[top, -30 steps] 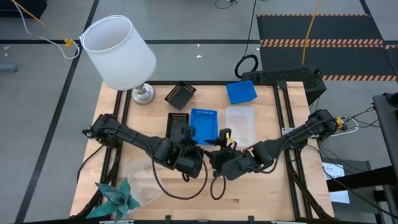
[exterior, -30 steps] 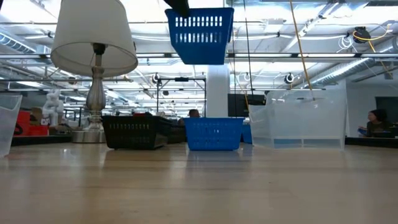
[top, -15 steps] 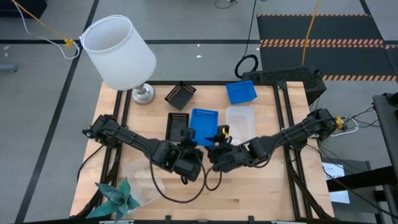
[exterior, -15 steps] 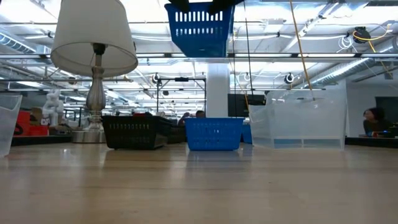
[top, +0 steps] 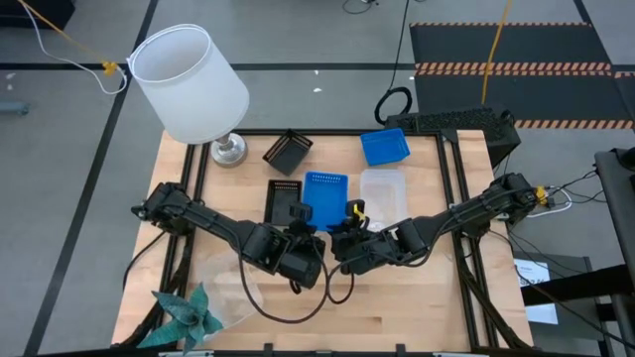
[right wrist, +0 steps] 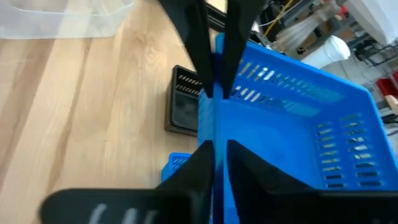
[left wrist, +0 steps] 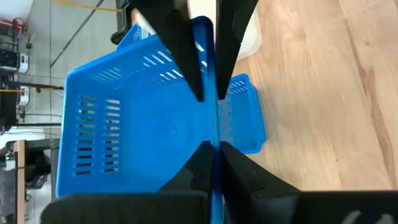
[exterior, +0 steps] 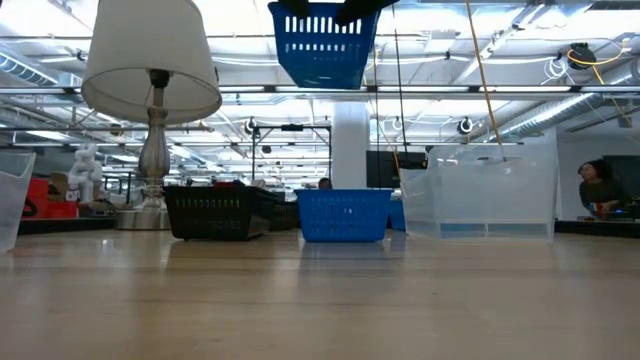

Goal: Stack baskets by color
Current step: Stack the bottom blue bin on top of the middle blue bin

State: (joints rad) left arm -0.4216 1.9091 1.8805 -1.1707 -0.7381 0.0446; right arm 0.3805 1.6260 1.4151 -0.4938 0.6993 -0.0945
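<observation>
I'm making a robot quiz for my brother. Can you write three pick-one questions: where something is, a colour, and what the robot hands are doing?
1. Where is the lamp?
A) far left corner of the table
B) middle
C) near right corner

2. What colour is the basket held in the air?
A) black
B) blue
C) clear

3. What are the left gripper and right gripper doing?
A) both open
B) only one grips
C) both shut on the basket

Answers: 1 A, its base stands there in the high view; 2 B, the low view shows it; 3 C, both wrist views show pinching.
</observation>
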